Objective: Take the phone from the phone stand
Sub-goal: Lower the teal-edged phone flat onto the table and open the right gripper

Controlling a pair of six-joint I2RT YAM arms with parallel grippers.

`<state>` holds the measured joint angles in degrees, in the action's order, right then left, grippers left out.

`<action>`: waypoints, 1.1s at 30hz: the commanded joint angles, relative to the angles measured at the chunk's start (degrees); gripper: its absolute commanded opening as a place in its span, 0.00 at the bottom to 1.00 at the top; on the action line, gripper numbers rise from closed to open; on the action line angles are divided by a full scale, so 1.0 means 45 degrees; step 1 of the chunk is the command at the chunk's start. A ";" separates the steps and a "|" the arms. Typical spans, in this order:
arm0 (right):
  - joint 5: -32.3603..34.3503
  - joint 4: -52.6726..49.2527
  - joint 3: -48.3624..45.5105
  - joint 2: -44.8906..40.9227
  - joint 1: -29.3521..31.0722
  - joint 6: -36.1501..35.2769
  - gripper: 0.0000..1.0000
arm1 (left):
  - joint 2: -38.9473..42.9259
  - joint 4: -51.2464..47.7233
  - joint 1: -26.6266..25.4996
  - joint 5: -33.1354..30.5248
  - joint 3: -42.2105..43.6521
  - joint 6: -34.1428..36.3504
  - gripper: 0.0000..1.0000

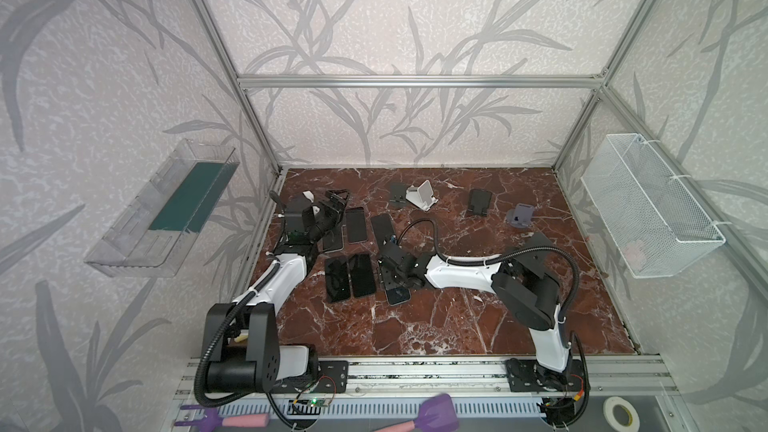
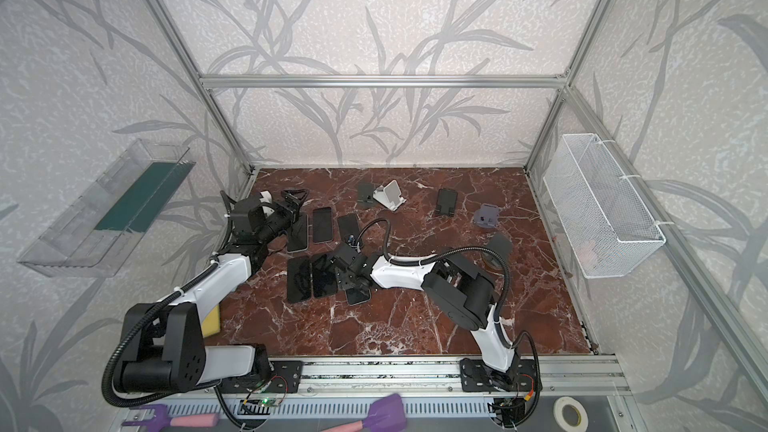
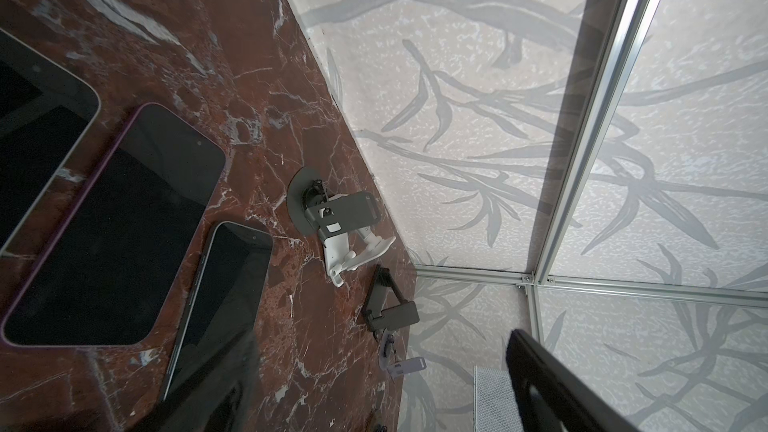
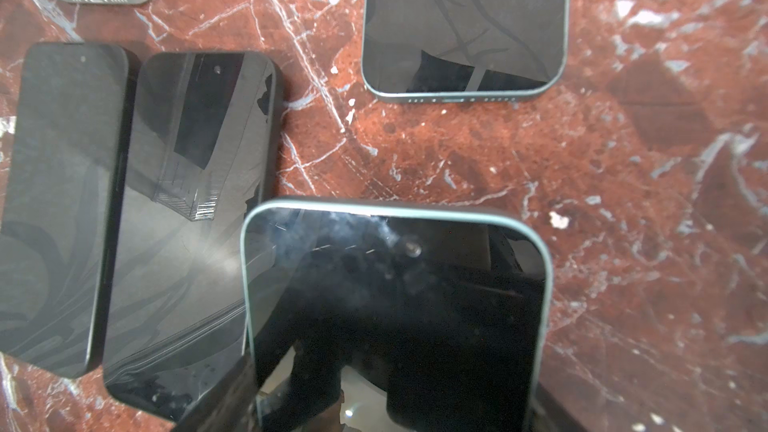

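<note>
White mesh basket (image 1: 648, 201), clear bin (image 1: 124, 243) — wall-hung, purple spatula (image 1: 438, 411), tape roll (image 1: 607, 411)

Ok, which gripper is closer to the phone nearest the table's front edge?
Right. The right gripper sits over the front phone, fingers at its sides; the left gripper is by the far-left corner, beyond the other phones.

Teal-edged phone (image 4: 395, 317), dark screen up, seemingly level, well apart from white phone stand (image 1: 423, 195), upright.

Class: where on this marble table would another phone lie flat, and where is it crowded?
Free: the broad front strip of the table, from left arm to right arm, nearer than the flat phones; also the patch between that right arm and the back stands. Crowded: left-centre, phones side by side.
</note>
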<state>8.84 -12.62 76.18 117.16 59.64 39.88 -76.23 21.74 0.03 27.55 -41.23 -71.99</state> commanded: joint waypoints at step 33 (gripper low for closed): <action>-0.1689 -0.7153 0.2655 0.2066 -0.0609 -0.1616 0.73 | 0.0071 0.0226 0.0003 0.0284 -0.0525 0.0040 0.91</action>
<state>5.89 -35.99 88.31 121.82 58.76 34.06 -76.29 21.50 0.03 28.23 -41.95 -71.99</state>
